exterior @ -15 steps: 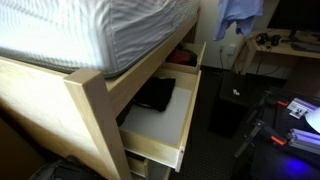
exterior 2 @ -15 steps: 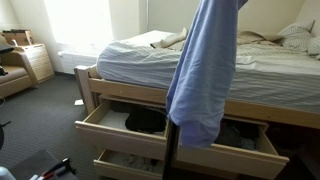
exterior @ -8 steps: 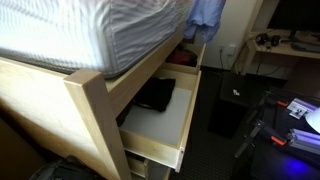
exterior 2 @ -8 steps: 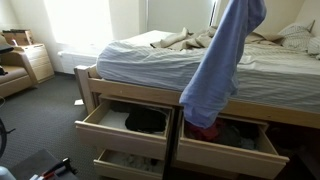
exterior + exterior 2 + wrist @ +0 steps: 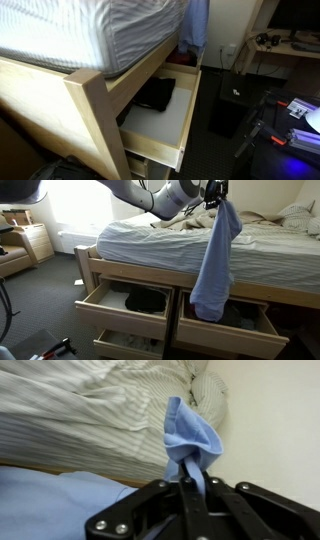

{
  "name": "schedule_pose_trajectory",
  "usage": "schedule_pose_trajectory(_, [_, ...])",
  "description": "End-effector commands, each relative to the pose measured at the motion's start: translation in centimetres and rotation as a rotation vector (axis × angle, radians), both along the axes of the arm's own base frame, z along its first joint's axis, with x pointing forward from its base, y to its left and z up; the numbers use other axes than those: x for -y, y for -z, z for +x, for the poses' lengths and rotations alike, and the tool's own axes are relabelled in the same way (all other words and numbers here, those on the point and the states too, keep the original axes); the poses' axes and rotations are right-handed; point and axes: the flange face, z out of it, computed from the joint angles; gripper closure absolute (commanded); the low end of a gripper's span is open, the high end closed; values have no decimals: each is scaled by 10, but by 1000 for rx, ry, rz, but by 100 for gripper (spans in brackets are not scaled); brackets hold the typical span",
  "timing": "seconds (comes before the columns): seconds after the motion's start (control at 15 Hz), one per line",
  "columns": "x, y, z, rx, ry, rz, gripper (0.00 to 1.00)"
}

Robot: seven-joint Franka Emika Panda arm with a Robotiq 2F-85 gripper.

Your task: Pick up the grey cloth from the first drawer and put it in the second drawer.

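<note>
Hanging from pinching hand (image 5: 213,193), blue cloth (image 5: 216,260), over open drawer (image 5: 230,340)

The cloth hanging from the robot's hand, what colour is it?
Plain light blue cloth, dangling from the hand; it shows best in an exterior view.

A pale wooden bed frame (image 5: 88,268) is standing on the dark carpeted floor (image 5: 40,305), and a mattress in a striped sheet (image 5: 140,242) is lying on top of it, with rumpled bedding (image 5: 270,220) spreading across its far end. Under the mattress, the upper drawer by the corner post (image 5: 105,313) is sitting pulled out, a black garment (image 5: 155,93) lying toward its back and its pale bottom showing bare in front. The neighbouring drawer (image 5: 240,340) and a lower drawer (image 5: 125,342) are hanging open too.
</note>
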Motion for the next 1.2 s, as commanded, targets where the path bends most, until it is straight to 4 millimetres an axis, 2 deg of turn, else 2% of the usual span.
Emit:
schedule_pose_trajectory(0.0, [-18, 78, 2, 13, -91, 160, 98])
schedule_pose_trajectory(0.13, [-30, 124, 1, 27, -168, 228, 98])
schedule_pose_trajectory(0.27, [-54, 167, 2, 40, -264, 254, 98])
schedule_pose_trajectory(0.4, [-69, 197, 2, 57, -369, 286, 98])
schedule_pose_trajectory(0.53, [-71, 218, -2, 88, -465, 328, 98])
schedule_pose_trajectory(0.6, [-70, 208, 17, 92, -467, 352, 98])
schedule_pose_trajectory(0.67, [-53, 215, 3, 83, -470, 364, 98])
schedule_pose_trajectory(0.73, [-30, 206, -13, 78, -432, 338, 98])
schedule_pose_trajectory(0.8, [-12, 193, -20, 95, -407, 320, 98])
schedule_pose_trajectory(0.87, [15, 166, -27, 136, -334, 293, 98])
schedule_pose_trajectory(1.0, [62, 127, -51, 196, -234, 255, 98])
schedule_pose_trajectory(1.13, [100, 82, -79, 251, -134, 201, 98])
